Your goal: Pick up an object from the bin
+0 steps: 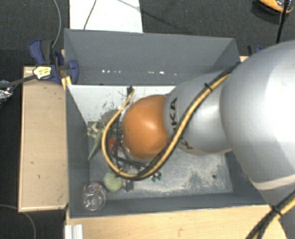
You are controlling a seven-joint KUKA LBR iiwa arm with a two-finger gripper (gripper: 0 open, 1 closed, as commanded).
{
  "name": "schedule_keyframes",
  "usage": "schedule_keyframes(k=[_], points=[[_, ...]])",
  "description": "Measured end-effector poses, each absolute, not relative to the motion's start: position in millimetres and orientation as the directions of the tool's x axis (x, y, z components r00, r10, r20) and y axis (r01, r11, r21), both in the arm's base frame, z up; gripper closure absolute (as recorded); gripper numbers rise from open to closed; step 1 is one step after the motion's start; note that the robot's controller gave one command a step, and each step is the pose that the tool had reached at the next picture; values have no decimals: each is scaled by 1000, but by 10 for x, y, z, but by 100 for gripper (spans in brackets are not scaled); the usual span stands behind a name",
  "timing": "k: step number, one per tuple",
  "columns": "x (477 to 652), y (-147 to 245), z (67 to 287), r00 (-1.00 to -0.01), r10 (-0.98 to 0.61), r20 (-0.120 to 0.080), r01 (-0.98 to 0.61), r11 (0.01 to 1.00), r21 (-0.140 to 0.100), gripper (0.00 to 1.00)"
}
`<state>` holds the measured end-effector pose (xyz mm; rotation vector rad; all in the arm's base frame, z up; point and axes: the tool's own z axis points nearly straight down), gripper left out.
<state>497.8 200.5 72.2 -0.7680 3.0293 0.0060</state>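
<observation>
**Wrist down in left half of bin, target hidden**

Judged as the reach-in step, nothing lifted yet. Noting arm [247, 113] entering from the right, with orange wrist cover [145, 126] low over the left part of the grey bin [77, 183] and looped cables [107, 148] drooping on its left side. Gripper tucked under that cover; cannot tell whether wide, narrow or holding anything.

Cannot name the target with certainty. Nearest candidates:
- pale green ball [112, 182], just beside the bottom of the cable loop, near the front wall. Round, so no long axis and no heading.
- clear rounded thing [93, 196], in the front left corner, close to the ball. Axis not readable.
- green leafy-looking thing [94, 131], against the left wall. Seemingly long axis running front to back, slightly slanted.
- small dark green bit [156, 177], below the cover's front edge. Too small to read.

Next move, by judgement: calls for closing on whatever sits beneath, then a straight lift clear of the walls.
</observation>
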Motion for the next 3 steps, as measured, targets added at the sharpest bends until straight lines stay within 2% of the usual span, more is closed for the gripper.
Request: schedule_keyframes(k=[3], points=[[5068, 2035, 723, -880, -475, -21, -475, 880, -1, 100]])
